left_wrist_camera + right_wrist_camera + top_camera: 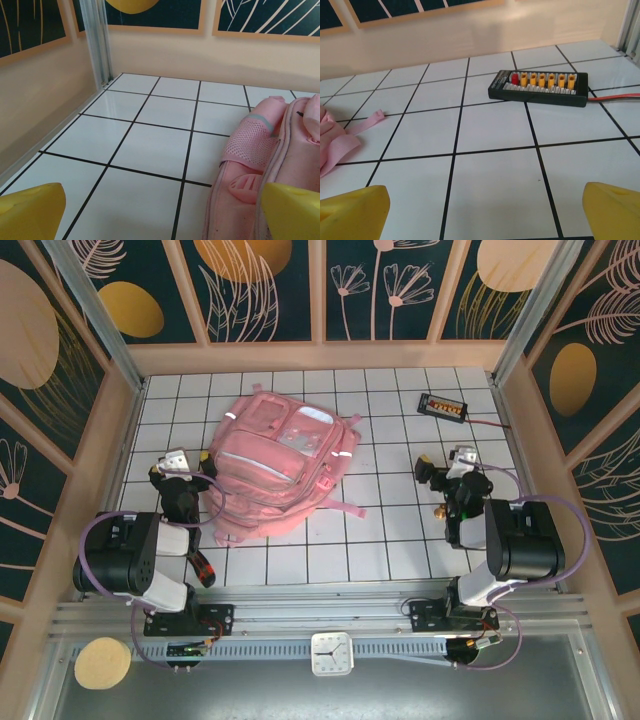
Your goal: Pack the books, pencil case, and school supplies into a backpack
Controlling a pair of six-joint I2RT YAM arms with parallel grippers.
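The backpack (280, 472) lies flat, left of centre in the top view, clear pockets up. The left gripper (182, 465), spread and empty, sits just beside its left edge. The right gripper (450, 465), also spread and empty, is well apart at centre right, facing the black box (538, 86). I judge the left should pin fabric while the right crosses over.

The surface (390, 540) is a white glossy sheet marked into squares by thin dark lines, with soft reflections of light towards its far edge. Low peach-coloured walls (320, 355) close its far, left and right edges. Above them stand dark navy panels (390, 290) in pale wooden frames, drawn with gold ovals and pale leaf and flower outlines. A silvery metal post (95, 312) rises at the far left corner. A grey metal rail (320, 615) runs along the near edge, a small white clock (331, 653) just below it.
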